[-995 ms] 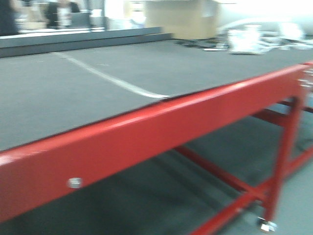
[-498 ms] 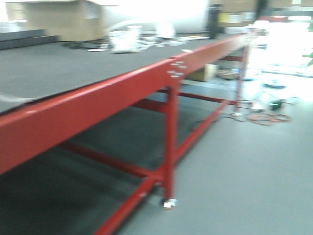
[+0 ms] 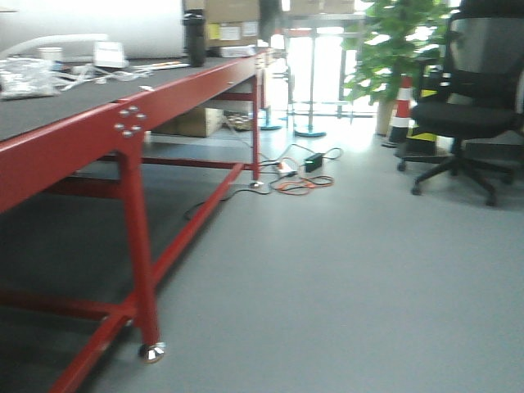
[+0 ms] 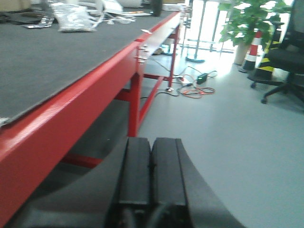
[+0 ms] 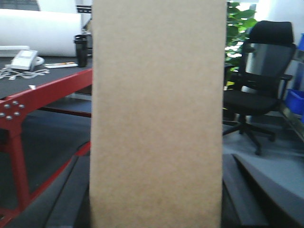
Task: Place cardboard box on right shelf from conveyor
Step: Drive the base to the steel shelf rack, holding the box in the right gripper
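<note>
- The plain tan-brown rectangular cardboard box [image 5: 156, 114] stands upright between the two dark grey fingers [image 5: 71, 199] of the right end effector [image 5: 157, 161].
- The fingers bear on the left and right sides of the box, so the right end effector is closed on the box.
- The box fills the middle of the right wrist view from top to bottom. It is off the conveyor, which lies to its left in that view.
- The two black pads [image 4: 135, 175] of the left end effector [image 4: 151, 175] meet along a centre seam. The left end effector is closed and holds nothing.
- The wide dark grey belt conveyor [image 3: 49, 102] rests on a red-painted steel frame [image 3: 135, 237] with a metal foot at the near leg.
- On the far part of the belt lie a clear plastic bag [image 4: 71, 16], a white telephone [image 5: 23, 59] and an upright black cylindrical container [image 3: 194, 37].
- On the smooth light grey floor [image 3: 344, 270], a tangle of orange and black cables [image 3: 299, 176] lies near a far frame leg.
- A black swivel office chair [image 3: 471, 106], a green potted plant [image 3: 393, 41] and a red-and-white traffic cone [image 3: 401, 110] stand well apart from the conveyor.
- A blue plastic bin [image 5: 295, 102] shows at the right edge of the right wrist view.
</note>
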